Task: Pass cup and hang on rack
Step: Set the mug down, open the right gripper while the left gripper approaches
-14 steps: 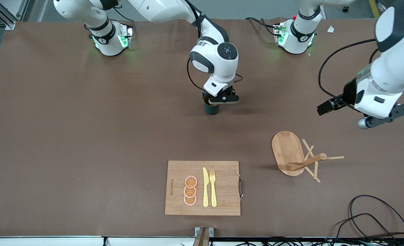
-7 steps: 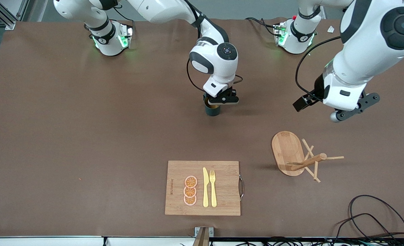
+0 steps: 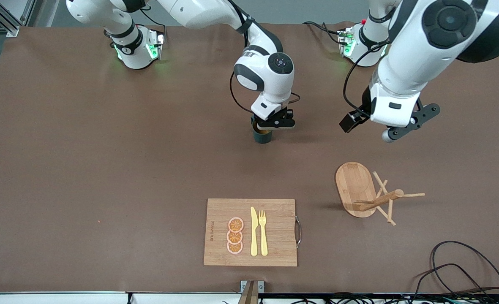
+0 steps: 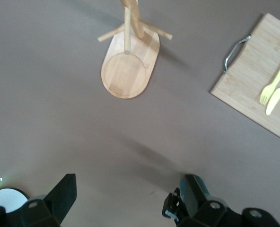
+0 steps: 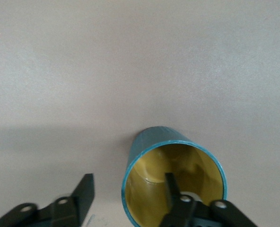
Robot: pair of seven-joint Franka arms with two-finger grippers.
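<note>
Change: since the earlier front views the left gripper [image 3: 365, 126] has swung in from the table's edge toward the middle, while the right gripper's fingers have spread off the cup's wall.
Cup: the cup [image 3: 261, 134] stands upright on the table [image 3: 84, 147] near its centre, mouth up, farther from the front camera than the cutting board [image 3: 217, 211]; the handle cannot be made out.
Right gripper: the right gripper [image 5: 126, 198] sits over the cup, one finger inside the yellow mouth and one outside the teal wall, spread apart with a visible gap, so the cup looks released, not clamped.
Left gripper: fingers wide apart and holding nothing, hanging above bare table between the cup and the rack [image 3: 365, 194].
Handling: judged a small glazed mug, so rigid, light, slick and chippable; a rim pinch across the wall suits lifting, but hanging likely needs the loop handle left free and facing a peg.
Rack: upright on its oval base toward the left arm's end, nearer the front camera than the cup, pegs bare.
Board: cutting board carries orange slices [image 3: 235, 235], a knife [image 3: 254, 232] and a fork [image 3: 263, 232].
Stage: hand-over by set-down seems under way; hanging not yet begun.
</note>
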